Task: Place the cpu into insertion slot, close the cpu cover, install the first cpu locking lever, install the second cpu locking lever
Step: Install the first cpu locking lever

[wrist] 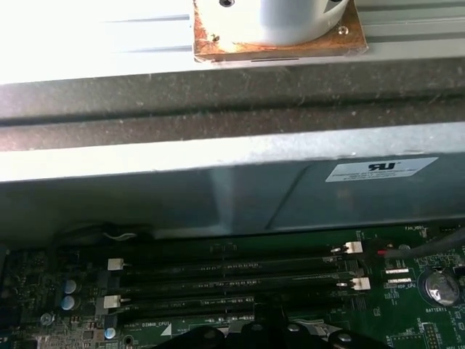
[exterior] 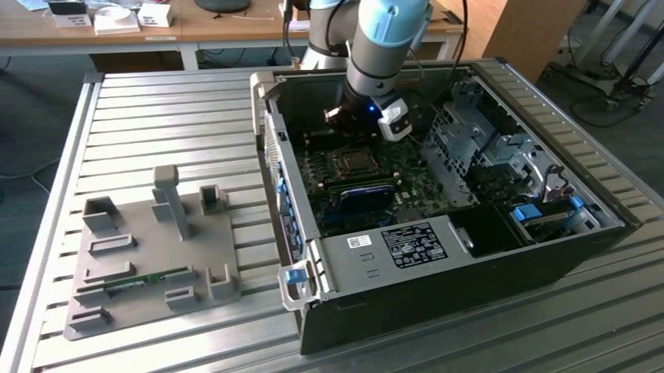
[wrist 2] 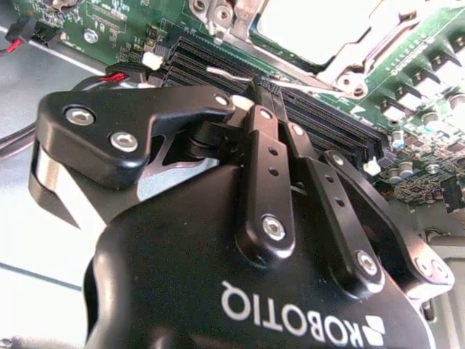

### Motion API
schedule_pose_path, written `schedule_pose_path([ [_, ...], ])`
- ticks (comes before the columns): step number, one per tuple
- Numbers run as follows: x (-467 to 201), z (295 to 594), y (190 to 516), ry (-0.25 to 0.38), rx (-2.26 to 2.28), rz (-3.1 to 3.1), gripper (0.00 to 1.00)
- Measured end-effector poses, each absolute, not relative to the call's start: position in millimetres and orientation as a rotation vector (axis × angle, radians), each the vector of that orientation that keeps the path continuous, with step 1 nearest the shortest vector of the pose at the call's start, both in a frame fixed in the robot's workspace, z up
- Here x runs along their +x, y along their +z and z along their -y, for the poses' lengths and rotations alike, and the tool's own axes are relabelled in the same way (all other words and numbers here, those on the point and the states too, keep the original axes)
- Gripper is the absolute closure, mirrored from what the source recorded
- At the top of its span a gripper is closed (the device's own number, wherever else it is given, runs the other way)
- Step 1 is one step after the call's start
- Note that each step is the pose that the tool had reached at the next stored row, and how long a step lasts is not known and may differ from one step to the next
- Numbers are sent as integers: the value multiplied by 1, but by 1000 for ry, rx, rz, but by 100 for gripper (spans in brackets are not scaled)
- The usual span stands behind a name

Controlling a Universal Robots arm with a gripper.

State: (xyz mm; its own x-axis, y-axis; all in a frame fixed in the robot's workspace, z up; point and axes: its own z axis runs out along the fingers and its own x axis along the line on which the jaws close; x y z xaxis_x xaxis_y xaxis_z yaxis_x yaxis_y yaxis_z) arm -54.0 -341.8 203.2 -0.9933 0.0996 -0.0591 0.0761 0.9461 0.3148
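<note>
The fingers (wrist 2: pixel 266 156) are drawn narrow, tips together with nothing visible between them, over the memory slots (wrist 2: pixel 327 120). Just beyond the tips, the cpu (wrist 2: pixel 320 29) lies in the insertion slot (exterior: pixel 334 162).

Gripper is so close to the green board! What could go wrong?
1. The gripper hangs close above the black memory slots; going lower might bump them or their white clips.
2. The arm reaches inside the computer case; a sideways swing might hit its wall or the insertion slot nearby.
</note>
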Motion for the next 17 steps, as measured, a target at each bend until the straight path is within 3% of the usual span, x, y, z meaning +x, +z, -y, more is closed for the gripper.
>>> schedule_pose_path([
  [17,-56,340,202,477,224,-3011,89],
])
